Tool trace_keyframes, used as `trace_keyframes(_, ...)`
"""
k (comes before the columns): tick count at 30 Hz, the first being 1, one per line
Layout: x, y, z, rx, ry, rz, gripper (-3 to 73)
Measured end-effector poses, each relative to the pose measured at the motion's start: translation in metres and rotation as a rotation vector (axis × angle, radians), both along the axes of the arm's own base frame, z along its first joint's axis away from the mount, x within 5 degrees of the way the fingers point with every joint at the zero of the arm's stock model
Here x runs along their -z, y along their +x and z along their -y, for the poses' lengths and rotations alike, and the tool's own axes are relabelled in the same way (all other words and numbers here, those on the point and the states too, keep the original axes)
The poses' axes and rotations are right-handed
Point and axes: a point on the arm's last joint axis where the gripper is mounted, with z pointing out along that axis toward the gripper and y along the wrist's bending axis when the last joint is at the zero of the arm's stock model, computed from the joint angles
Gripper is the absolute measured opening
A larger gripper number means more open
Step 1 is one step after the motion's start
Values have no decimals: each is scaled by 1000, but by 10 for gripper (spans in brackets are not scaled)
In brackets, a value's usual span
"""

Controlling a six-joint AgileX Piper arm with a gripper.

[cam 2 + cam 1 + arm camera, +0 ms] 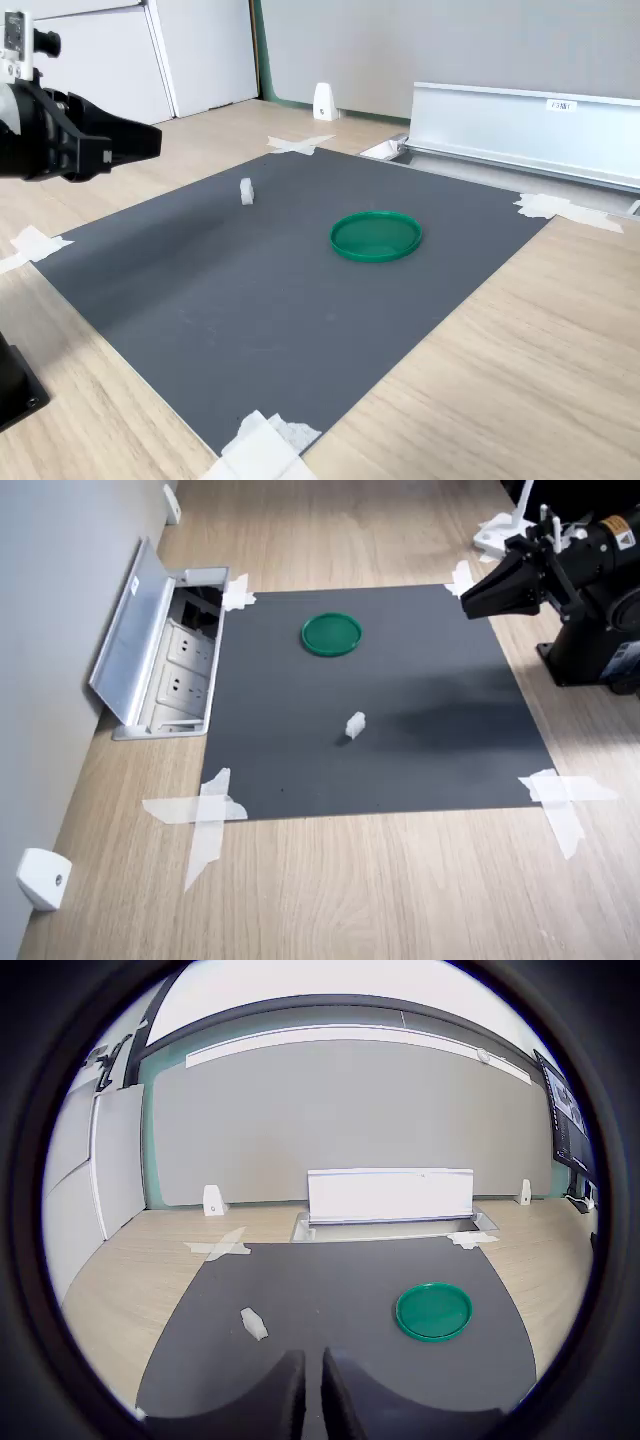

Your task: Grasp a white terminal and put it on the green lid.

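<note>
white terminal (355,724) upright on mat (420,770)

Your arm (590,590) is matte black throughout, blocky at the wrist, with a small orange-yellow label near its top. Its end effector (470,602) tapers to black wedge-shaped fingers (135,140); a white fitting crowns the wrist.

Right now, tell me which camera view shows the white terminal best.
The first exterior view: the white terminal sits near mid-frame on the dark mat, unobstructed. The second exterior view shows it smaller and farther off. The wrist view shows it small and distorted.
</note>
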Motion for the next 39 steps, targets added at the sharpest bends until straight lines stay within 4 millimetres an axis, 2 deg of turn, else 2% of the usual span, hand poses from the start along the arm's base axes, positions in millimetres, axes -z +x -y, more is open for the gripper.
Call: trace_keyframes(39, 0, 0, -1, -6, 45, -1, 58)
